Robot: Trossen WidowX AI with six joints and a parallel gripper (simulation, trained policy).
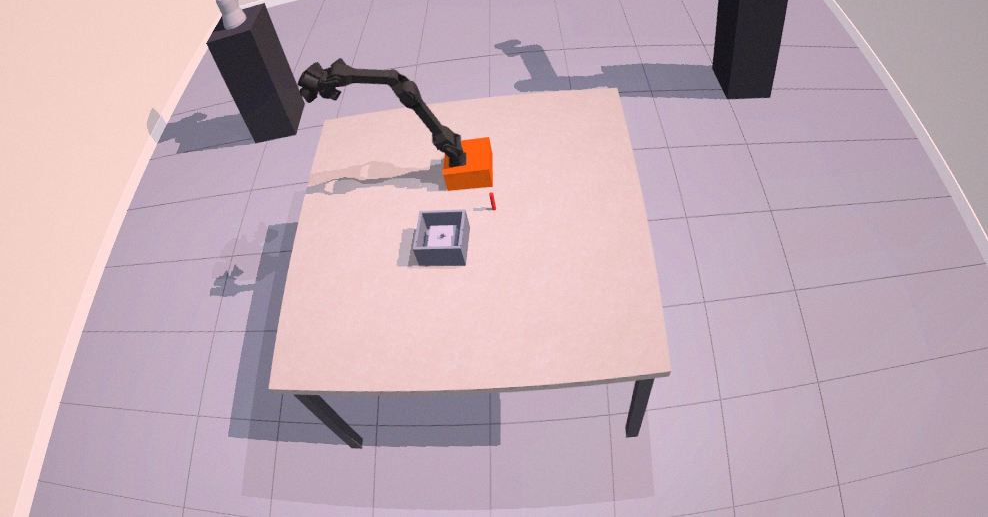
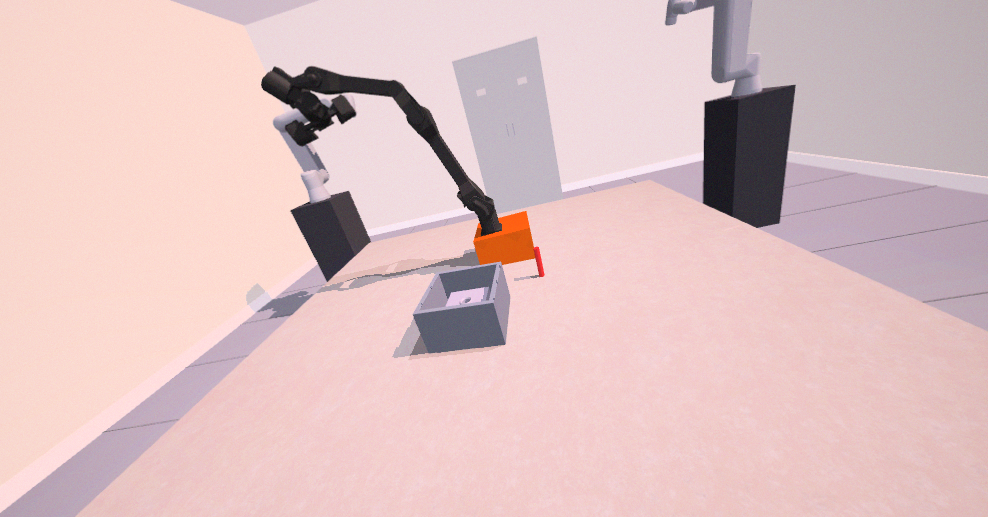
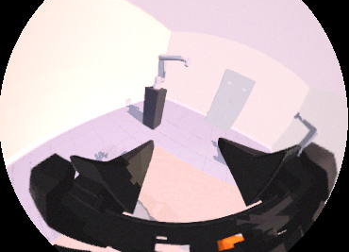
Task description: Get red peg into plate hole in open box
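Note:
The red peg (image 1: 492, 201) (image 2: 539, 262) stands upright on the table, just outside the box and in front of the orange block. The open grey box (image 1: 442, 256) (image 2: 462, 330) sits beside it, nearer the front. A pale plate (image 1: 433, 243) (image 2: 478, 295) with a small hole lies at the box's bottom; the hole holds no red peg. My gripper (image 1: 321, 95) (image 2: 324, 123) (image 3: 186, 142) is open and empty, raised high at the back left, far from peg and box. The wrist view shows neither peg nor box.
The orange block (image 1: 476, 161) (image 2: 507, 247) surrounds the arm's base on the table (image 1: 538, 306) (image 2: 621, 375). Dark pedestals (image 1: 751, 37) (image 2: 749, 161) (image 3: 154, 108) with pale arms stand on the floor beyond the table.

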